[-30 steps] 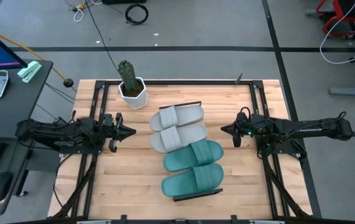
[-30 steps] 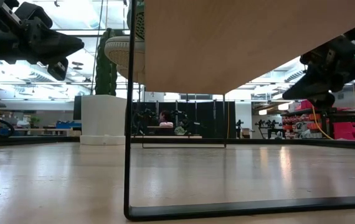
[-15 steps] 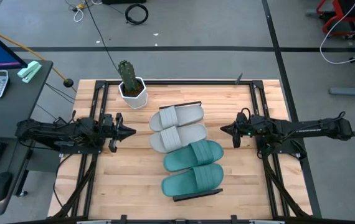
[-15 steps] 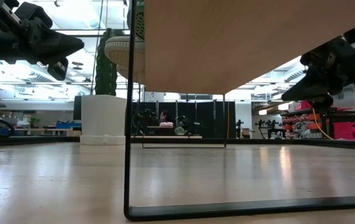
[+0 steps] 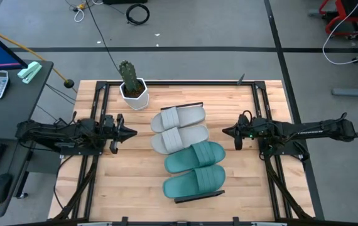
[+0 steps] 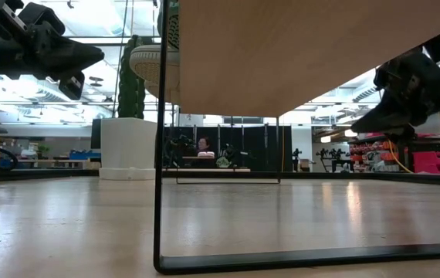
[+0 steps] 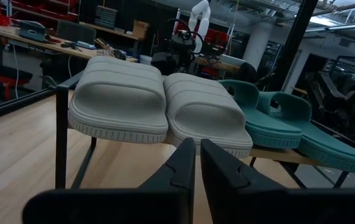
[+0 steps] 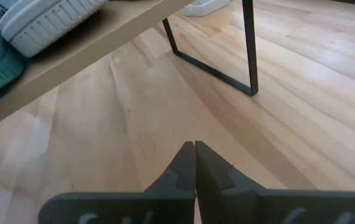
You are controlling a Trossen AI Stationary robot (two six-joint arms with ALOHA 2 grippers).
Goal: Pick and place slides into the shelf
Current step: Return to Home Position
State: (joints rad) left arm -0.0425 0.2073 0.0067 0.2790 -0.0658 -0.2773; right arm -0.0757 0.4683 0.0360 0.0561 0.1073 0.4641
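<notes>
on the shelf [image 6: 305, 54], at the middle of the table [image 5: 135, 182], lie two grey slides [image 5: 180, 139] toward 12 o'clock and two teal slides [image 5: 195, 157] toward 6 o'clock, side by side in one row, each touching its neighbour. the left gripper [image 5: 134, 132] hovers at 9 o'clock of the row, apart from it, fingers pressed together and empty. the right gripper [image 5: 224, 131] hovers at 3 o'clock, fingers likewise pressed together, holding nothing. a potted cactus [image 5: 130, 85] stands at 11 o'clock.
</notes>
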